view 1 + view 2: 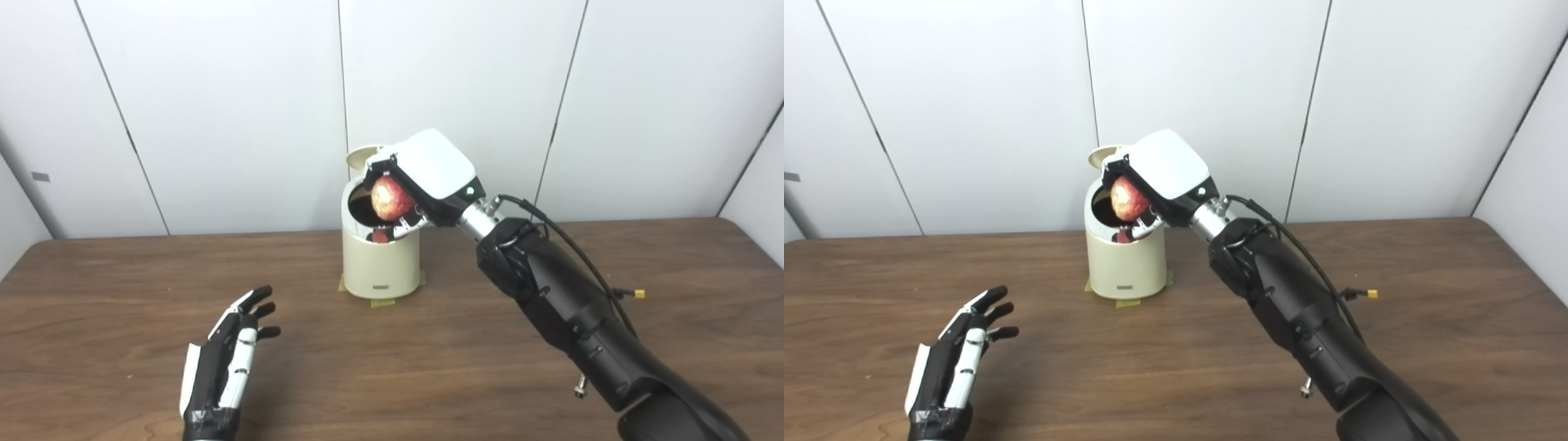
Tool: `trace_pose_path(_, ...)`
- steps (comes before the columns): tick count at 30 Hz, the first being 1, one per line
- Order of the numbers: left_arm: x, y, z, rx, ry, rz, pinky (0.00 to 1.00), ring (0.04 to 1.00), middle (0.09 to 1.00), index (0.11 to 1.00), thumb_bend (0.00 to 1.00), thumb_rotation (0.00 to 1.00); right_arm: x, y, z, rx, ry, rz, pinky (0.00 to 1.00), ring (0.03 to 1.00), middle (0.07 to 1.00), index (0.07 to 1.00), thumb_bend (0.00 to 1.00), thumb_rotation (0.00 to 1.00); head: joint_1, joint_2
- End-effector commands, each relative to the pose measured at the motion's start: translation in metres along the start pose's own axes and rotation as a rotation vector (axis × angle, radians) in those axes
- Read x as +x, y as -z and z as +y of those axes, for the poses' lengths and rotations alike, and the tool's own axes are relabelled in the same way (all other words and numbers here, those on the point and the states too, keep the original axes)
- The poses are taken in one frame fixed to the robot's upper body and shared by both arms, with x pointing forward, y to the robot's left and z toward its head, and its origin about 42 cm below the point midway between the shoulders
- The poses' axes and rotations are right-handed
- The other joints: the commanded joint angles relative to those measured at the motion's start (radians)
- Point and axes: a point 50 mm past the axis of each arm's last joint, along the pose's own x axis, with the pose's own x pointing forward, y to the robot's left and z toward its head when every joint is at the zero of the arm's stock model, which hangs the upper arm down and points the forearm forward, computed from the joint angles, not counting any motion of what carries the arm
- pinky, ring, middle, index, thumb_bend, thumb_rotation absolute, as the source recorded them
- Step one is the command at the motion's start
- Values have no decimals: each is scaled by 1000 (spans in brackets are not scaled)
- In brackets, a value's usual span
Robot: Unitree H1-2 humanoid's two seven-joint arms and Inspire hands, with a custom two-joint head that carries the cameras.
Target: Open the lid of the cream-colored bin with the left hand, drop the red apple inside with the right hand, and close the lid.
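Holding the apple (391, 198) over the open bin (380, 263), right hand (422, 174) wrapped round its middle; wrinkled, bruisable, so drop low; lid (361, 155) tipped back, left hand (228, 361) spread, idle.

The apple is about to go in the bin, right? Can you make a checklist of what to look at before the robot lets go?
1. Lid up: ok, it stands tilted back behind the opening.
2. Apple held: ok, the right hand is closed around it.
3. Apple over the opening: ok, it hangs above the dark mouth of the bin.
4. Left hand out of the way: ok, it is open over the table, apart from the bin.
5. Room inside the bin: cannot tell, the inside is dark.
6. Bin steady: ok, it is upright, with tape showing at its base.
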Motion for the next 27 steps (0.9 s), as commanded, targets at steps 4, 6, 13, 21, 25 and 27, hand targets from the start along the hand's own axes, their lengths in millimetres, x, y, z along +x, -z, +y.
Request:
trace_pose_path(4, 2, -11, -3, 4, 8, -51, 685, 824, 877, 803, 245, 764, 28, -1, -23, -31, 103, -32, 343, 435, 558, 456, 512, 0, 3, 1)
trace_pose_path(6, 2, -11, -4, 3, 7, -48, 679, 822, 877, 802, 250, 766, 27, 0, -21, -33, 101, -27, 345, 436, 558, 455, 512, 0, 3, 1)
trace_pose_path(13, 1, -13, -4, 1, 12, -42, 669, 822, 879, 802, 257, 766, 26, 1, -18, -29, 105, -8, 343, 439, 557, 453, 512, 0, 0, 5)
trace_pose_path(21, 1, -14, -5, -10, 17, -39, 693, 833, 889, 804, 256, 754, 23, 2, -18, -25, 108, 24, 335, 426, 559, 468, 512, 0, -1, 7)
trace_pose_path(25, 1, -13, -5, -13, 17, -35, 693, 830, 887, 800, 267, 742, 21, 3, -17, -51, 115, 36, 363, 435, 553, 477, 514, 0, -1, 8)
trace_pose_path(27, 1, -13, -5, -15, 17, -36, 698, 834, 890, 807, 261, 743, 20, 2, -17, -66, 123, 38, 411, 477, 540, 479, 520, 0, -1, 8)
